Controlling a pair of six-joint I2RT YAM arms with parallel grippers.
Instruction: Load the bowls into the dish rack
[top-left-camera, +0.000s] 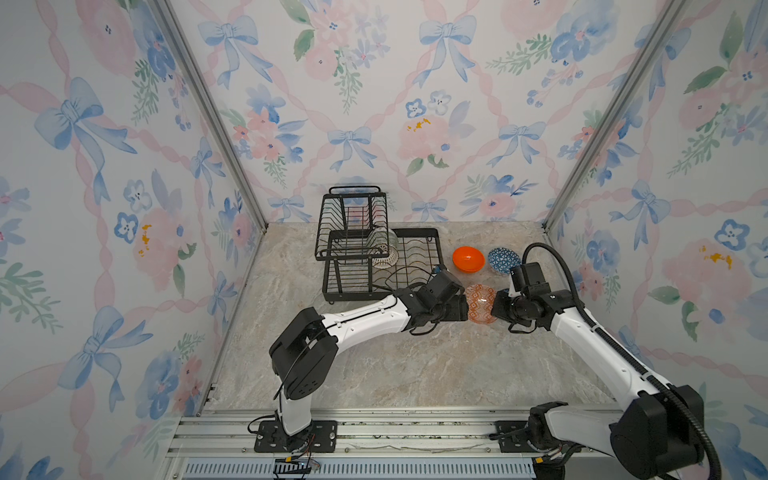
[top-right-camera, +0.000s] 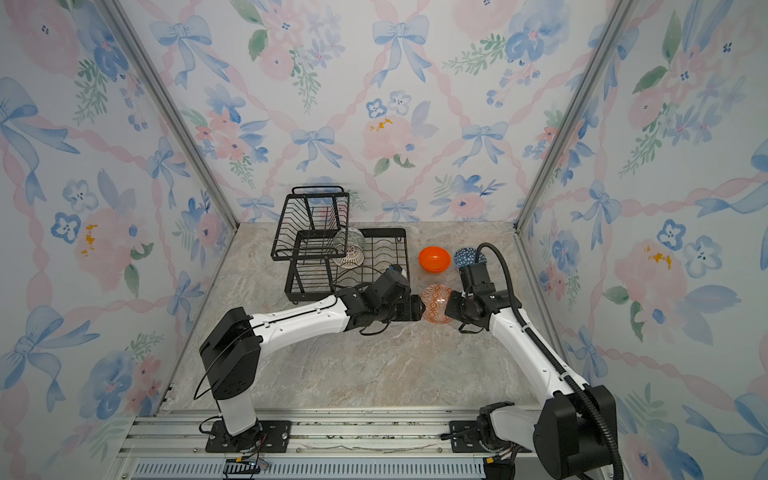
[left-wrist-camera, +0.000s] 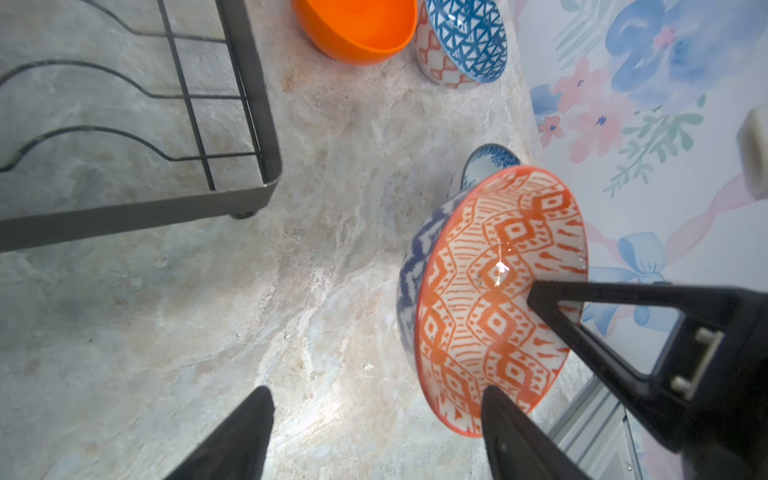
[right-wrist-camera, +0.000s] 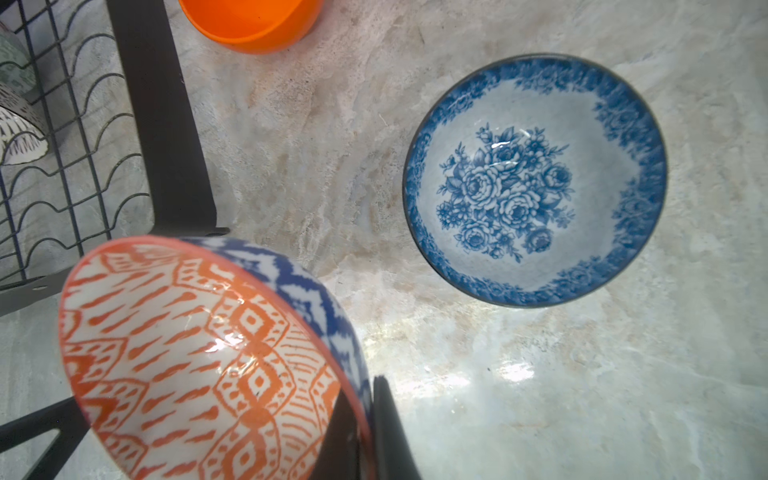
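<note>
Both arms (top-left-camera: 361, 318) inward, R tool (right-wrist-camera: 362, 392) pinching bowl (right-wrist-camera: 187, 353) (L tool (left-wrist-camera: 378, 390) wide)

Marble table (top-left-camera: 415, 365), rack (left-wrist-camera: 124, 219), orange bowl (top-left-camera: 468, 259), geometric bowl (top-left-camera: 503, 259), floral bowl (right-wrist-camera: 536, 178)

Robot test booth, floral wall panels (top-left-camera: 124, 166), aluminium frame posts (top-left-camera: 208, 104), marble-look tabletop (top-left-camera: 395, 365), arms (top-left-camera: 365, 320) bolted to rail (top-left-camera: 415, 432)
</note>
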